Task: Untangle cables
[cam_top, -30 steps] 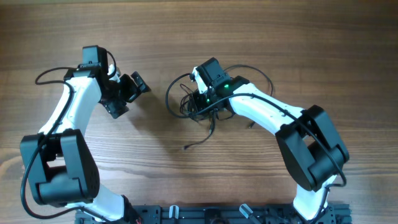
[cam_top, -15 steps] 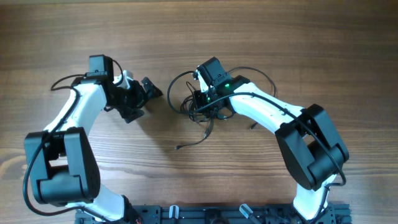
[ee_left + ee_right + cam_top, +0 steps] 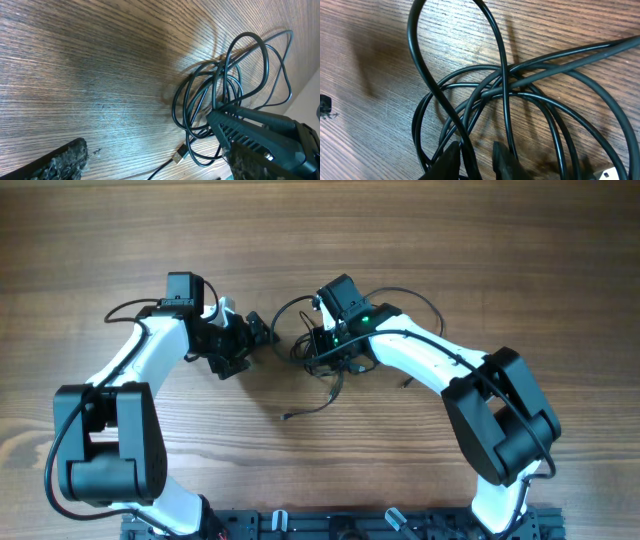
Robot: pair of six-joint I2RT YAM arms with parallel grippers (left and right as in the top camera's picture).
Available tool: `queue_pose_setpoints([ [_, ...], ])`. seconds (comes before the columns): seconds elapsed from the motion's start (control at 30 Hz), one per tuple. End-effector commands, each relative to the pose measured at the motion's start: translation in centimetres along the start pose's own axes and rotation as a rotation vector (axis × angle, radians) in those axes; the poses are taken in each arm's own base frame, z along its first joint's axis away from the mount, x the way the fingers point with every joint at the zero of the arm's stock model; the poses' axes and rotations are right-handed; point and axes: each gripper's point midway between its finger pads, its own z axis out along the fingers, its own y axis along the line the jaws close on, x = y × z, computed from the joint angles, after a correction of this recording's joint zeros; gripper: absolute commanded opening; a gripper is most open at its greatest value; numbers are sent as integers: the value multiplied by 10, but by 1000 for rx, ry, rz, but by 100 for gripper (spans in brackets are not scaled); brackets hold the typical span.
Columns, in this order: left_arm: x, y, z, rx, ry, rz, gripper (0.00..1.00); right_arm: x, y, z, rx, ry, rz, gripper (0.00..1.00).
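Note:
The cables (image 3: 300, 358) lie as a black tangle at the table's centre, with one loose tail ending in a plug (image 3: 286, 417) towards the front. My right gripper (image 3: 324, 348) sits on the tangle. In the right wrist view its gripper (image 3: 476, 159) is nearly closed, with a cable strand (image 3: 468, 142) between its fingertips and more loops (image 3: 530, 95) crossing above. My left gripper (image 3: 248, 347) is open, just left of the tangle and not touching it. In the left wrist view its gripper (image 3: 157, 161) spans a silvery USB plug (image 3: 178, 157), with the cable loops (image 3: 227, 87) ahead.
Bare wooden tabletop (image 3: 200, 240) surrounds the tangle on all sides. A wide cable loop (image 3: 425, 308) arches over my right forearm. The arm bases and a black rail (image 3: 330, 525) stand at the front edge.
My left arm has swung right, bringing its open gripper close to the tangle's left side. The loose tail's end has shifted slightly left. The right gripper has stayed on the cables.

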Motion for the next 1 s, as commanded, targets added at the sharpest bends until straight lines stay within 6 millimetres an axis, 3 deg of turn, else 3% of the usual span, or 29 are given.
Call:
queue_pose_setpoints([
  [0.0, 4, 3, 5, 4, 21, 6, 90, 9, -5, 12, 16, 28, 15, 5],
  [0.23, 9, -7, 5, 60, 51, -12, 86, 8, 4, 9, -42, 39, 27, 4],
  [0.4, 9, -8, 5, 63, 53, -13, 83, -10, 21, -7, -215, 34, 18, 4],
  [0.63, 10, -11, 7, 67, 55, 1, 82, -19, 31, -24, -408, 33, -6, 4],
  [0.8, 3, -28, 13, 100, 20, 20, 83, -20, 31, -24, -407, 31, -5, 4],
  [0.97, 5, -47, 24, 115, 3, 61, 77, -20, 30, -24, -406, 31, -5, 4],
])
